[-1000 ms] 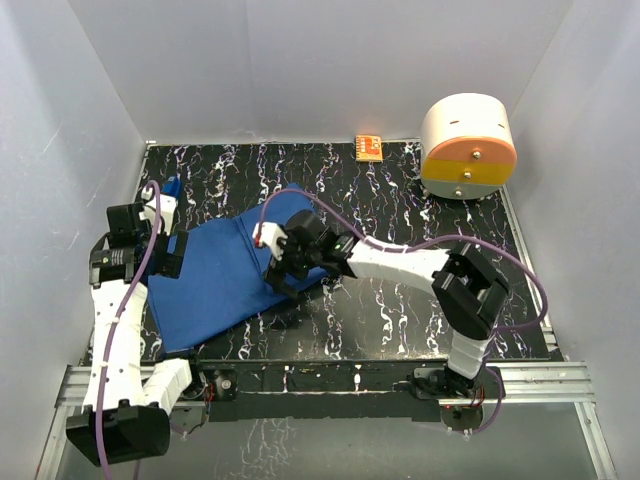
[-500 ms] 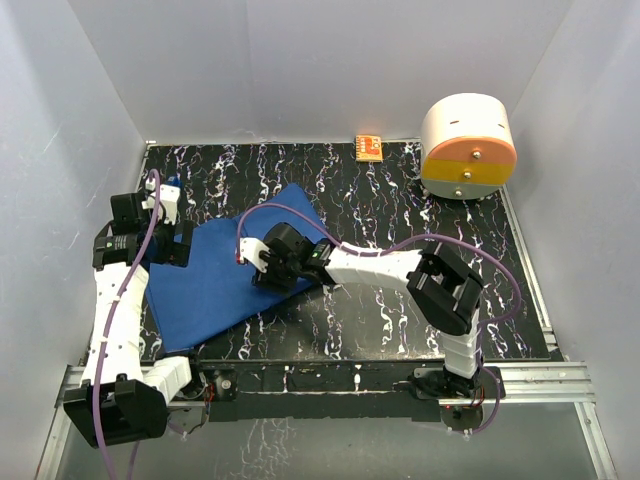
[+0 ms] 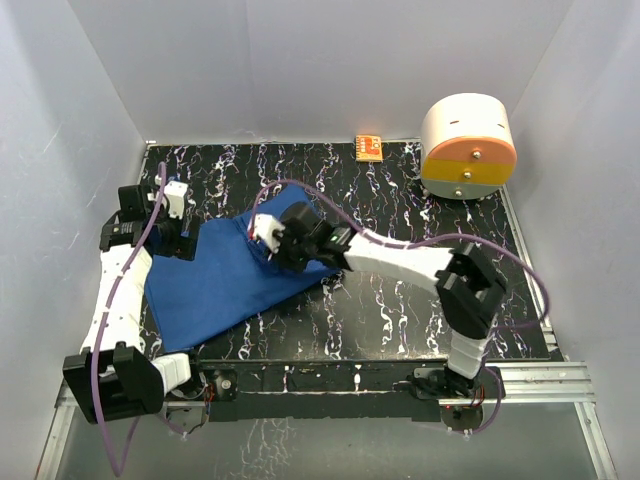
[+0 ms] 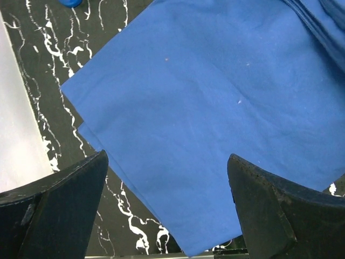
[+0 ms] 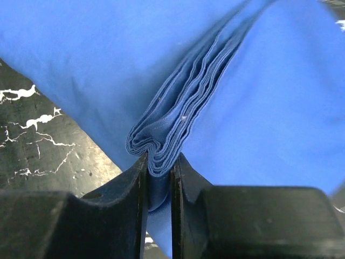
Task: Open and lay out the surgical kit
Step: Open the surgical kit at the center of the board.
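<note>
The surgical kit shows as a royal-blue cloth wrap [image 3: 225,285] lying on the left half of the black marbled table [image 3: 400,300]. My right gripper [image 3: 272,238] is at the wrap's right part. In the right wrist view, the right gripper [image 5: 159,162] is shut on a bunched fold of several cloth layers [image 5: 178,113], which rises out from between the fingers [image 5: 126,186]. My left gripper [image 3: 183,243] hovers over the wrap's left edge. In the left wrist view, the left gripper [image 4: 167,162] is open, with flat blue cloth [image 4: 215,91] and its near corner below.
A big cream-and-orange cylinder [image 3: 467,147] stands at the back right, and a small orange box [image 3: 368,147] lies at the back edge. A small blue object [image 4: 70,2] sits by the left wall [image 4: 16,140]. White walls close in three sides.
The right gripper has closed on the fold of the blue wrap. The left arm has moved slightly toward the middle.
</note>
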Available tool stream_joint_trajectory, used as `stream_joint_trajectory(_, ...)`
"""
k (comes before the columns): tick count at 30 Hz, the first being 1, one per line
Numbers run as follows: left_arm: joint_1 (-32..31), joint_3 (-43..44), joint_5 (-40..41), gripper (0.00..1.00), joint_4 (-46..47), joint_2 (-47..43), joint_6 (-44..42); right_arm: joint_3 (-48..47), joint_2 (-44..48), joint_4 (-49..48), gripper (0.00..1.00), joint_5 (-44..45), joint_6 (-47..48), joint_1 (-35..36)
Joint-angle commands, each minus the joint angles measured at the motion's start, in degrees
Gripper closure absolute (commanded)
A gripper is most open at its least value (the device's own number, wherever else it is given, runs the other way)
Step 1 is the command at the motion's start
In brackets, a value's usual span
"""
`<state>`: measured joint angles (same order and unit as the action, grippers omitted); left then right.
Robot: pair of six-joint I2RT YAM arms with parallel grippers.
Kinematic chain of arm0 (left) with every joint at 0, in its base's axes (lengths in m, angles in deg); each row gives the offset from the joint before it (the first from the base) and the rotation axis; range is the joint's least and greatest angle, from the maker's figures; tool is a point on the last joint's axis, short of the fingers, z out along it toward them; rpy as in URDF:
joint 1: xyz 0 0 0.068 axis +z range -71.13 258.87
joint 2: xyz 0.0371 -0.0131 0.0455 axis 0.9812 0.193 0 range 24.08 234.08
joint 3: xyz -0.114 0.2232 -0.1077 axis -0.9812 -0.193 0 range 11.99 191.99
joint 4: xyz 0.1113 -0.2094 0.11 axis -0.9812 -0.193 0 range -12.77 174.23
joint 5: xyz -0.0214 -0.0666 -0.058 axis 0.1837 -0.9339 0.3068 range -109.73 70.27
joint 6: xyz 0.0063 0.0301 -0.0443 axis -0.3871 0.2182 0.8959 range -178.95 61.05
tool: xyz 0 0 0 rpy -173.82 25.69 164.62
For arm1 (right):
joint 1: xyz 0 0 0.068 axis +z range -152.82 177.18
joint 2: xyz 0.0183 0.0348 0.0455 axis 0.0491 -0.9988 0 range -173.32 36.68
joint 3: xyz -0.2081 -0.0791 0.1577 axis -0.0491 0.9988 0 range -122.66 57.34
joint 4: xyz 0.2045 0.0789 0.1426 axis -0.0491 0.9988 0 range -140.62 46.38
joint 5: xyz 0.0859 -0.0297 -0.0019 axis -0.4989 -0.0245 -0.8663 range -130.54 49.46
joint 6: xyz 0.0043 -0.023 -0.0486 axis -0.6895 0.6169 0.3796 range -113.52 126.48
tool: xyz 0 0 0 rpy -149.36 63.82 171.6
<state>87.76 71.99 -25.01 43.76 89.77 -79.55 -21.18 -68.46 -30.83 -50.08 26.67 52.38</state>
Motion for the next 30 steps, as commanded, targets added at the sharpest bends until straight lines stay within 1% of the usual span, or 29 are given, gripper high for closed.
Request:
stream_joint_trajectory(1, 0.28, 0.83, -3.93, 0.08, 2.12, 2.40, -1.45, -0.31, 12.24, -0.39, 0.91, -4.36, -2.60, -7.94)
stream_joint_trajectory(3, 0.25, 1.49, -5.28, 0.08, 3.13, 3.94, -1.46, 1.00, 15.76, -0.22, 0.91, -6.36, -3.38, -12.69)
stream_joint_trajectory(7, 0.17, 3.01, -9.27, 0.07, 4.94, 6.26, -1.92, 7.50, 23.10, 0.50, 0.88, -4.61, -2.41, -22.36)
stream_joint_trajectory(10, 0.03, 3.27, -11.67, 0.06, 6.63, 7.87, -2.24, 14.63, 28.90, -0.09, 0.87, 0.10, -2.08, -29.27)
stream_joint_trajectory(13, -0.49, 2.89, -12.95, 0.05, 8.40, 10.09, -2.49, 21.85, 31.28, -1.71, 0.85, 8.75, -3.96, -35.62)
stream_joint_trajectory(14, -0.72, 2.65, -13.25, 0.04, 8.91, 10.93, -2.60, 23.55, 30.85, -1.71, 0.80, 10.89, -4.86, -38.78)
stream_joint_trajectory(16, -1.16, 1.97, -13.40, 0.04, 9.89, 12.34, -3.10, 25.72, 28.48, -0.94, 0.60, 14.13, -6.55, -45.14)
stream_joint_trajectory(18, -1.61, 0.90, -12.74, 0.03, 10.75, 14.29, -3.78, 25.75, 25.21, 0.96, 0.52, 15.88, -6.17, -50.09)
stream_joint_trajectory(20, -1.96, -0.48, -11.70, 0.02, 11.39, 15.58, -4.48, 25.05, 23.36, 1.71, 0.43, 17.78, -5.35, -51.46)
stream_joint_trajectory(21, -1.94, -1.21, -11.01, 0.02, 11.78, 15.87, -4.67, 24.43, 23.16, 1.89, 0.36, 16.35, -5.03, -51.46)
stream_joint_trajectory(23, -2.02, -2.63, -9.35, 0.02, 12.72, 16.20, -5.15, 22.61, 23.35, 2.20, 0.22, 9.78, -5.08, -51.33)
stream_joint_trajectory(24, -2.03, -3.24, -8.45, 0.02, 13.10, 16.30, -5.42, 21.33, 23.29, 2.48, 0.20, 5.81, -5.41, -51.02)
stream_joint_trajectory(26, -2.03, -4.35, -6.81, 0.02, 13.68, 16.46, -5.78, 18.79, 22.49, 2.81, 0.19, -1.15, -5.78, -49.60)
stream_joint_trajectory(28, -2.03, -5.61, -5.09, 0.02, 14.40, 16.64, -6.11, 16.58, 20.38, 1.76, 0.20, -3.77, -5.95, -46.56)
stream_joint_trajectory(30, -2.03, -6.86, -2.93, 0.02, 15.46, 17.05, -5.93, 14.32, 16.53, 0.90, 0.21, -3.53, -5.20, -42.93)
